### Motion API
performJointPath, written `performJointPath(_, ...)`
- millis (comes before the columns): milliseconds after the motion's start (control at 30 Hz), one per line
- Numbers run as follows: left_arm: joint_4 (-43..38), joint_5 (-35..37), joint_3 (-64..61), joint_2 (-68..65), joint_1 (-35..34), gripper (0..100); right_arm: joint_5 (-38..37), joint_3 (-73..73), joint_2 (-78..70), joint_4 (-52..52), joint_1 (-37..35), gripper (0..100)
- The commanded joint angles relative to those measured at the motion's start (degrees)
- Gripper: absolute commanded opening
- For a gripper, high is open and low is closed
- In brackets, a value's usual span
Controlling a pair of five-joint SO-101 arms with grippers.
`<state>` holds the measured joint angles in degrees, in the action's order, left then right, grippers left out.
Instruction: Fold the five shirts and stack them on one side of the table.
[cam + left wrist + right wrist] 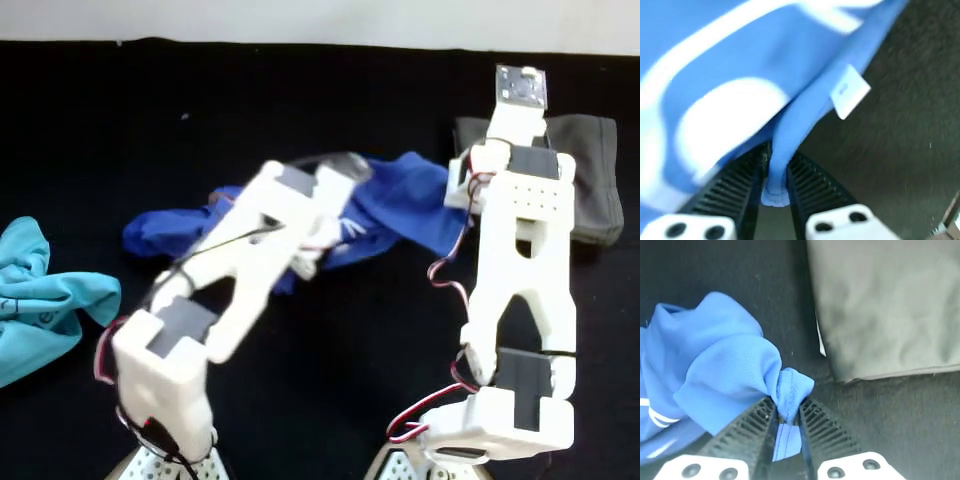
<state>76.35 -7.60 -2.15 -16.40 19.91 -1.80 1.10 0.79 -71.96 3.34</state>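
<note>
Both left fingers (742, 186) and right fingers (752, 432) pinch blue shirt (400, 200) folds.

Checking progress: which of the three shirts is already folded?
The grey shirt, a flat, neat rectangle; the blue shirt and the teal shirt are bunched up.

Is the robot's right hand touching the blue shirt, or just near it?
Touching. The right wrist view shows the right hand shut on a bunched fold of the blue shirt, with the cloth pinched tight inside it.
</note>
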Motion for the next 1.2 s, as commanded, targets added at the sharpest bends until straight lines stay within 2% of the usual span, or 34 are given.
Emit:
performJointPath(0,8.5,-2.4,2.8,10.6,-4.4,1,0.7,-0.7,0.8,-4.5,-0.1,0.7)
performJointPath(167,17.2,-11.0,2.8,23.3,-11.3,1,4.1,-0.8,0.9,-12.7,-3.4,0.7)
performJointPath(367,24.1,-17.8,2.2,34.3,-19.3,1,3.9,-0.4,3.3,-19.7,-10.4,0.7)
performJointPath(600,23.7,-22.6,-7.4,40.6,-27.5,1,3.5,0.5,18.6,-23.2,-17.7,1.4)
performJointPath(700,22.5,-24.9,-11.5,42.0,-30.0,1,1.0,6.3,20.5,-22.5,-17.5,10.6)
performJointPath(833,19.8,-25.2,-13.5,42.9,-32.7,1,0.4,18.2,20.5,-15.8,-16.0,23.6)
performJointPath(1167,19.5,-25.4,-13.1,42.6,-34.0,1,0.5,22.2,26.7,-13.1,-16.2,23.8)
